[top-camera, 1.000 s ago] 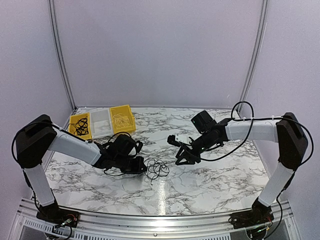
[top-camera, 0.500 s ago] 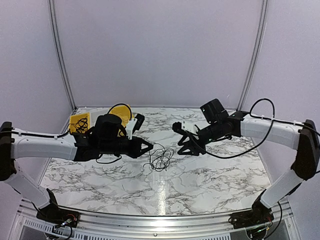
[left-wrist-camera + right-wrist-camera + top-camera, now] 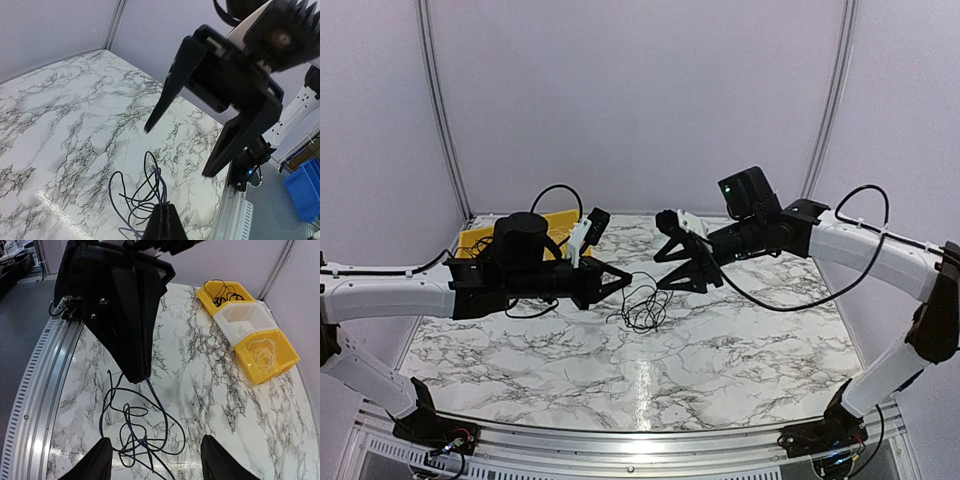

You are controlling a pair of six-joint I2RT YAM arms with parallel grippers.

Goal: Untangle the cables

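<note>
The cables (image 3: 642, 305) hang as one loose dark bundle near the middle of the surface (image 3: 720, 350), strung from the tip of the left hand (image 3: 623, 281). The left wrist view shows that hand (image 3: 162, 220) pinched closed on a strand, with the loops (image 3: 142, 200) drooping below it.

Change noted: a second ago the bundle lay flat and the left hand sat low beside it. The left arm now reaches out and up, and the bundle is drawn upward. The right hand (image 3: 667, 270) has also risen and moved toward the centre. It is spread wide, holds nothing and faces the bundle from just beside it.

Judgement: the bundle is lifted for a second grip, and no strand has been separated yet. The task stands at an early stage.

Not determinable:
- Whether the lowest loops (image 3: 135, 435) rest on the surface or hang just clear of it.
- How many cables make up the bundle, and where they cross. The strands are too thin and too overlapped in every view.
- Any plug ends: none can be made out.

In the top view the left arm covers most of the bins at the far left. The right wrist view shows them in a row: a yellow bin (image 3: 212, 290) with dark wire, a white bin (image 3: 247, 320), and a second yellow bin (image 3: 250, 357) with pale wire.
</note>
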